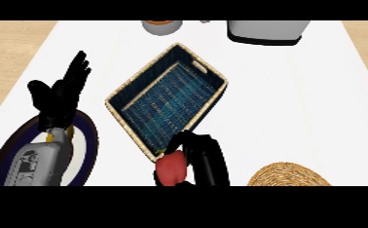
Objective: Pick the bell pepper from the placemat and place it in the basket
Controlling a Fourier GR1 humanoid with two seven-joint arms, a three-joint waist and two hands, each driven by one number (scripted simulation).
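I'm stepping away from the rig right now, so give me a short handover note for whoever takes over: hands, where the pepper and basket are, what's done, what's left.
Right hand: curled round the red bell pepper, at the view's lower edge, by the basket's near corner.
Left hand: open, fingers up, resting at the left above a dark plate.
Basket: centre of the counter, nothing in it.
Placemat: lower right, bare.
Done: pepper picked off the placemat.
Left: carry it over the basket's rim and release it inside.
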